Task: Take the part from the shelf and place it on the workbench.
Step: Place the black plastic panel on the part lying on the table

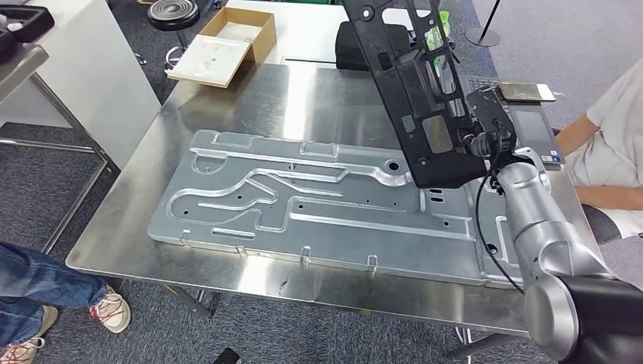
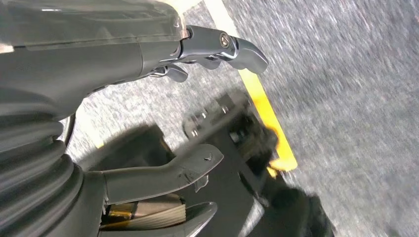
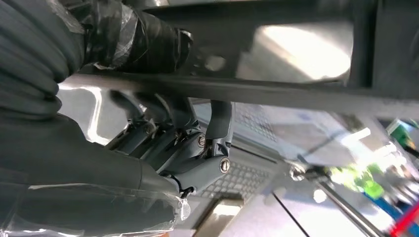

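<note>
In the head view, a long black plastic part (image 1: 413, 83) hangs tilted above the right half of the steel workbench (image 1: 303, 91). My right hand (image 1: 485, 133) grips it near its lower end. That lower end hovers just over the silver grooved fixture plate (image 1: 303, 205) lying on the bench. From the right wrist, my right hand (image 3: 188, 148) has its fingers curled around a dark bar of the part (image 3: 276, 91). My left hand (image 2: 148, 54) hangs over the grey floor, with thumb and fingers apart and nothing in them.
A laptop (image 1: 531, 125) with a phone (image 1: 523, 92) on it sits at the bench's right edge. A seated person (image 1: 606, 152) is close beside it. A cardboard box (image 1: 243, 30) and a white tray (image 1: 208, 61) stand at the far side. Another person's legs (image 1: 38, 296) are at the lower left.
</note>
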Controlling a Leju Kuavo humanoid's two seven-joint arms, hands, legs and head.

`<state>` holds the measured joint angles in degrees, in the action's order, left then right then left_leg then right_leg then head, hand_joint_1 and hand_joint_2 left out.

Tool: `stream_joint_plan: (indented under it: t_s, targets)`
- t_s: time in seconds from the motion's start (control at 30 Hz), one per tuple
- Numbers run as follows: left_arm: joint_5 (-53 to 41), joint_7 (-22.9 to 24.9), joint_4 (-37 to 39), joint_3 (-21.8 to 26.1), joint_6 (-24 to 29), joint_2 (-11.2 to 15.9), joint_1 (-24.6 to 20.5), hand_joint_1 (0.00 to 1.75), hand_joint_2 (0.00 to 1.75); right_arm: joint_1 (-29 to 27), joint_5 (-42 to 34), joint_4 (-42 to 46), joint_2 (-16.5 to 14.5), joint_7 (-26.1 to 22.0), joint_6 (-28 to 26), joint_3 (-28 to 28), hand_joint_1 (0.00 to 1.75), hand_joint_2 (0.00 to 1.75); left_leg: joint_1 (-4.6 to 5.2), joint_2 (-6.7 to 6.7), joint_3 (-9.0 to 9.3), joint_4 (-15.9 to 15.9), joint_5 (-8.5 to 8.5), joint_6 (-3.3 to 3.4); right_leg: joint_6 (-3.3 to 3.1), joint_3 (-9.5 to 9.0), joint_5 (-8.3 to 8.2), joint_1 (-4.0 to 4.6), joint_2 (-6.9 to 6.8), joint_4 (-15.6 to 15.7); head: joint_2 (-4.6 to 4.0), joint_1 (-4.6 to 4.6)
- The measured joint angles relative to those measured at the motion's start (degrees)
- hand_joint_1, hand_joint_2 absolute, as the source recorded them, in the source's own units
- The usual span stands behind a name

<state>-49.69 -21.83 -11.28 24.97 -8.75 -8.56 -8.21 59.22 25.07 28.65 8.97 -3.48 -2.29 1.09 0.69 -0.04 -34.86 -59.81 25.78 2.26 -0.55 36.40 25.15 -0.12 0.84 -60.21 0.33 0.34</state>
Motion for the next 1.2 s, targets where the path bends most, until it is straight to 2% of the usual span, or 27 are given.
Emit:
stream_joint_plan:
  t_s: [0.03,0.1,0.17,0.23,0.27,0.3,0.33,0.37,0.4,0.43,0.47,0.57,0.63,0.67,0.73,0.77,0.8,0.83,0.9,0.97,1.1,1.13,1.2]
  targets:
    - [0.0,-0.1,0.0,0.0,0.0,0.0,0.0,0.0,1.75,0.6,0.4,-0.6,0.2,0.4,1.0,0.0,0.0,1.75,-0.03,0.03,0.1,0.4,-0.13,0.09,0.3,0.05,-0.13,-0.1,0.04,0.1,0.0,0.01]
    - [0.0,-0.6,0.0,0.1,-0.2,0.1,0.1,0.0,0.87,1.8,1.2,-1.3,0.6,0.7,2.4,-0.1,0.0,1.75,-0.28,0.18,0.48,1.3,-0.69,0.46,0.84,0.32,0.49,-0.2,-0.11,-0.5,0.0,0.02]
    - [0.3,-1.0,0.0,0.2,-0.5,0.0,0.0,0.0,0.0,2.9,2.0,-2.0,1.0,0.6,3.3,-0.5,0.0,1.75,-0.52,0.31,0.8,2.1,-1.11,0.73,1.32,2.21,3.07,-0.3,-0.3,-4.8,0.0,0.04]
    - [0.8,-1.1,0.0,0.6,-0.6,0.0,0.0,0.0,0.0,3.3,3.0,-2.7,1.1,0.0,4.1,-1.1,0.0,1.75,-0.59,0.31,0.81,2.1,-1.12,0.82,1.79,5.54,6.0,-0.55,-0.35,-11.6,0.0,0.04]
    - [1.0,-1.1,0.0,0.8,-0.7,0.0,0.1,0.0,0.0,3.2,3.5,-3.0,1.2,-0.4,4.3,-1.5,0.0,1.75,-0.64,0.31,0.81,2.1,-1.08,0.78,2.03,6.7,6.39,-0.77,-0.4,-13.8,0.0,0.05]
    - [1.2,-1.2,0.0,1.0,-0.7,0.0,0.1,0.0,0.0,3.2,3.9,-3.3,1.2,-0.9,4.5,-1.8,0.0,1.75,-0.72,0.31,0.81,1.9,-0.99,0.68,2.25,6.97,5.78,-1.02,-0.48,-14.0,0.0,0.04]
    - [1.2,-1.2,0.0,1.1,-0.7,0.0,0.1,0.0,0.0,3.1,4.2,-3.5,1.3,-1.2,4.6,-2.1,0.0,1.75,-0.82,0.31,0.82,1.8,-0.85,0.51,2.47,6.12,4.17,-1.28,-0.61,-12.1,0.0,0.04]
    - [1.2,-1.2,0.0,1.2,-0.7,0.0,0.1,0.0,0.0,3.2,4.5,-3.7,1.3,-1.6,4.6,-2.4,0.0,1.75,-0.94,0.3,0.83,1.5,-0.62,0.25,2.68,4.39,2.12,-1.54,-0.77,-8.5,0.0,0.05]
    - [1.2,-1.2,0.0,1.3,-0.7,0.0,0.1,0.0,0.0,3.3,4.8,-3.8,1.3,-1.9,4.6,-2.7,0.0,1.75,-0.98,0.28,0.76,1.2,-0.35,-0.08,2.84,2.61,0.75,-1.57,-0.9,-4.9,0.0,0.06]
    - [1.2,-1.3,0.0,1.4,-0.7,0.0,0.1,0.0,0.0,3.4,5.0,-3.8,1.3,-2.2,4.6,-2.9,0.0,1.75,-0.99,0.26,0.66,0.9,-0.11,-0.42,2.74,1.25,-0.13,-1.52,-0.94,-2.1,0.0,0.04]
    - [1.3,-1.3,0.0,1.5,-0.7,0.0,0.1,0.0,0.0,3.5,5.2,-3.9,1.4,-2.5,4.6,-3.2,0.0,1.75,-0.95,0.26,0.56,0.7,0.04,-0.73,2.53,0.53,-0.37,-1.39,-0.93,-0.5,0.0,0.03]
    - [1.3,-1.3,0.0,1.8,-0.7,0.0,0.2,0.0,0.0,3.5,5.6,-3.8,1.4,-4.0,4.8,-3.8,0.0,1.75,-0.98,0.32,0.44,0.6,0.19,-1.52,1.29,0.46,-0.25,-1.06,-0.71,0.0,0.0,0.01]
    - [1.3,-1.2,0.0,1.9,-0.6,-0.1,0.2,0.0,0.0,3.6,5.6,-3.5,1.4,-5.4,5.1,-4.1,0.0,1.75,-1.14,0.32,-0.33,-1.3,1.64,-1.96,0.44,0.23,-0.33,-1.06,-0.67,0.2,0.0,0.0]
    - [1.2,-1.2,0.0,1.9,-0.6,-0.1,0.2,0.0,0.0,3.6,5.5,-3.4,1.4,-6.0,5.3,-4.2,0.0,1.31,-1.19,0.3,-1.49,-3.9,3.13,-2.08,0.1,0.08,-0.33,-1.01,-0.7,0.3,0.0,-0.01]
    - [1.2,-1.1,0.0,2.1,-0.5,-0.2,0.3,0.0,0.0,3.6,5.2,-3.2,1.4,-7.1,5.5,-4.4,0.0,0.44,-1.21,0.28,-5.02,-11.3,6.38,-2.08,-0.34,-0.03,-0.23,-0.65,-0.71,0.4,0.0,-0.01]
    - [1.2,-1.0,0.0,2.1,-0.5,-0.2,0.4,0.0,0.0,3.4,5.1,-3.0,1.4,-8.1,5.1,-4.5,0.0,0.0,-1.19,0.27,-6.56,-14.3,7.19,-1.97,-0.46,-0.06,-0.19,-0.42,-0.67,0.3,0.0,0.0]
    - [1.1,-0.9,0.0,2.2,-0.4,-0.3,0.6,0.0,0.0,3.0,4.9,-2.6,1.4,-9.6,4.3,-4.7,0.0,0.0,-1.12,0.26,-7.26,-15.4,6.95,-1.74,-0.55,-0.11,-0.16,-0.19,-0.6,0.3,0.0,0.0]
    - [1.0,-0.7,0.0,2.2,-0.3,-0.3,0.7,0.0,0.0,2.4,4.8,-1.8,1.3,-11.7,2.7,-4.8,0.0,0.0,-0.99,0.25,-6.91,-14.3,5.68,-1.39,-0.63,-0.21,-0.12,0.01,-0.51,0.3,0.0,0.0]
    - [0.8,-0.3,0.0,2.3,0.0,-0.4,0.7,0.0,0.0,0.6,4.7,1.3,1.0,-15.6,-1.8,-5.0,0.0,0.0,-0.45,0.18,-3.8,-7.3,1.7,-0.39,-0.72,-0.47,-0.01,0.24,-0.39,0.3,0.0,0.0]
    - [0.6,0.0,0.0,2.3,0.3,-0.6,0.7,0.0,0.0,-1.6,4.4,5.2,0.5,-17.5,-5.6,-5.1,0.0,0.0,0.04,0.13,-0.89,-1.1,-0.39,0.3,-0.56,-0.49,0.06,0.37,-0.36,0.3,0.0,0.0]
    - [0.1,0.3,0.0,2.4,0.7,-1.0,0.8,0.0,0.0,-7.8,5.3,15.2,-0.9,-18.8,-9.6,-6.1,0.0,0.0,0.03,0.14,0.32,1.5,-1.02,0.68,0.42,-0.4,0.07,0.26,-0.44,0.5,0.0,0.01]
    - [0.0,0.3,0.0,2.4,0.9,-1.1,0.8,0.0,0.0,-9.6,6.6,18.4,-1.5,-18.9,-11.4,-6.8,0.0,0.0,-0.13,0.19,0.59,2.1,-1.33,0.82,0.69,-0.05,0.84,0.24,-0.46,-0.4,0.0,0.01]
    - [-0.2,0.3,0.0,2.5,1.0,-1.2,0.6,0.0,0.0,-13.3,10.8,24.6,-2.9,-18.3,-16.3,-9.4,0.0,0.0,-0.33,0.2,0.91,2.7,-1.68,0.99,1.18,2.05,3.95,-0.04,-0.54,-5.4,0.0,0.03]
